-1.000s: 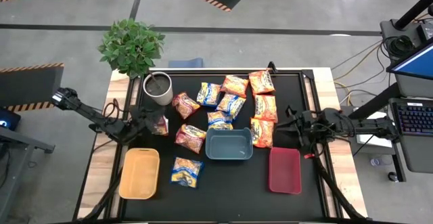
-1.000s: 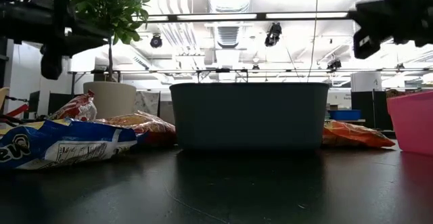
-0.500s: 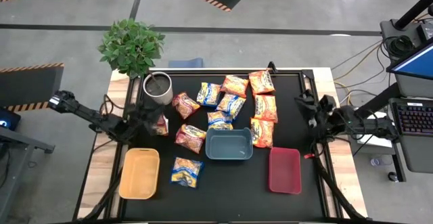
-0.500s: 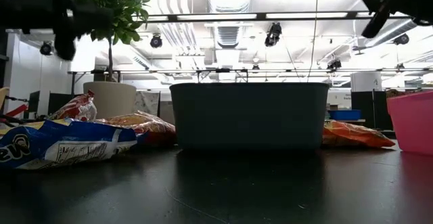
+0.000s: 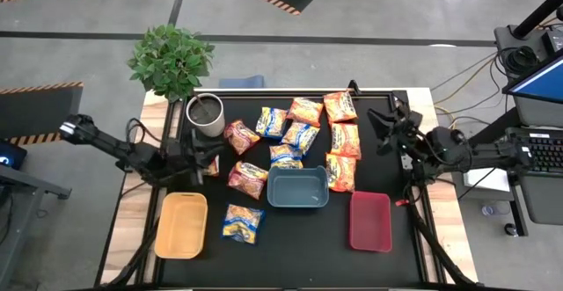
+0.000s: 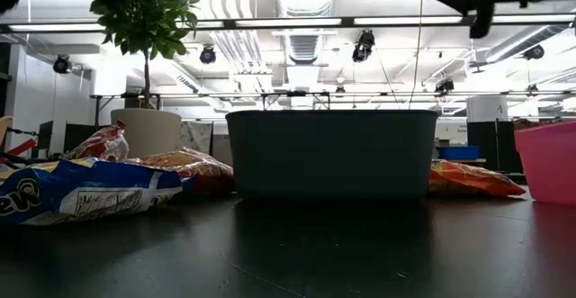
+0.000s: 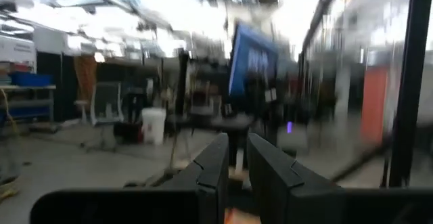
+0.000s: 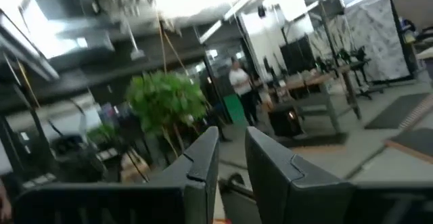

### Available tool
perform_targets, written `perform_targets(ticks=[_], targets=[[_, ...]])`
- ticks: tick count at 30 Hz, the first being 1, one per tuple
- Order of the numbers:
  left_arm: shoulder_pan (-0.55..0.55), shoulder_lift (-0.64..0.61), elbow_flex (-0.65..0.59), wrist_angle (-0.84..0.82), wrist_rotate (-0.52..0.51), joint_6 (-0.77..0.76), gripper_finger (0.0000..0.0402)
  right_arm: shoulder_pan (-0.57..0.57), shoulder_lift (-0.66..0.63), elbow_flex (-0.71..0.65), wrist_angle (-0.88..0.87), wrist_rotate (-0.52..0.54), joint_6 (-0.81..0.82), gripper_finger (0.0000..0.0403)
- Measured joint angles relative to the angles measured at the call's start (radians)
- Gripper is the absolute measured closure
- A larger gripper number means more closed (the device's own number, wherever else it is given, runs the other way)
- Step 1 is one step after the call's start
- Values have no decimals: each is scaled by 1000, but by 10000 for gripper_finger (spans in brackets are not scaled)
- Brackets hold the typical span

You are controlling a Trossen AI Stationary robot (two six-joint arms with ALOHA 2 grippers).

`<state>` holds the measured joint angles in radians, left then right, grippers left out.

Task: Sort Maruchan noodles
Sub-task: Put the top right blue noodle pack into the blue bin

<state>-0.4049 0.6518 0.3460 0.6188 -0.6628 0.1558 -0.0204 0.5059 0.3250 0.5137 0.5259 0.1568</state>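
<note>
The crinkly plastic Maruchan noodle packets (image 5: pixel 299 137) look light, slippery and brittle inside. Best pinched at an edge seam. Left gripper (image 7: pixel 233 158) and right gripper (image 8: pixel 230 153) fingers stand nearly together, empty.

We can read almost nothing here. On the blue packet (image 6: pixel 76 199) nearest the low camera we make out only a cut-off white letter, perhaps an "N", and fine print too small to read. The other packets' (image 5: pixel 299 137) printing stays illegible from above.

Bare black table (image 5: pixel 290 238) is lying open along the near edge between the yellow tray (image 5: pixel 181 225), blue tray (image 5: pixel 297 186) and red tray (image 5: pixel 369 221); noodle packets (image 5: pixel 299 137) are crowding the far middle.
</note>
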Motion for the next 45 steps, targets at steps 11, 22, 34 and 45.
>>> perform_targets(ticks=[11,22,34,45], targets=[[1,289,350,-627,0,-88,364,-52,201,422,-618,41,126,339],[93,516,424,-683,-6,-87,364,-156,438,540,-944,-154,370,340],[286,748,448,-561,76,-118,364,-281,706,537,-942,-325,449,340],[417,1043,571,-522,184,-106,364,-385,898,537,-861,-470,426,340]])
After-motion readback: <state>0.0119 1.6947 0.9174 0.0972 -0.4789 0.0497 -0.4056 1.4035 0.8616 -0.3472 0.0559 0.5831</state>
